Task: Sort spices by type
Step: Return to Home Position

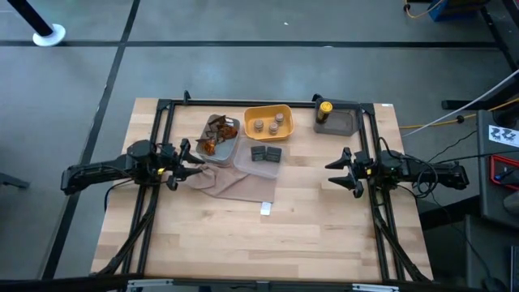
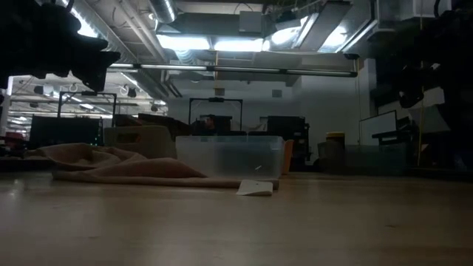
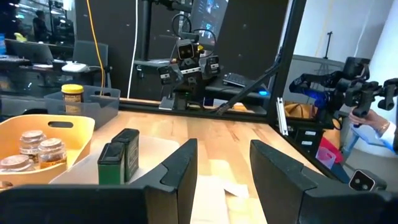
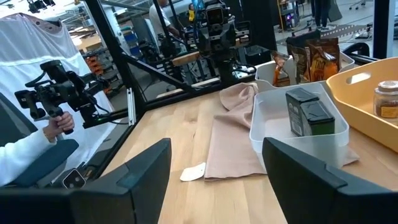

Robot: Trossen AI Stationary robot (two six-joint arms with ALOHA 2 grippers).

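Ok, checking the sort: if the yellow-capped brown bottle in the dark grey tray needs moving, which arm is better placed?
Probably right: the right gripper, fingers open, sits nearer the yellow-capped brown bottle; the left gripper, also open, is farther off.

Four trays stand on the bench: one yellow tray, one clear tray and two grey trays. There are three jars and two boxes. There is one bottle. The packets lie heaped, so their number cannot be told exactly; at least three show, brown and orange. There is one cloth and one small white card. Two arms reach in, each with one gripper: the left gripper and the right gripper.
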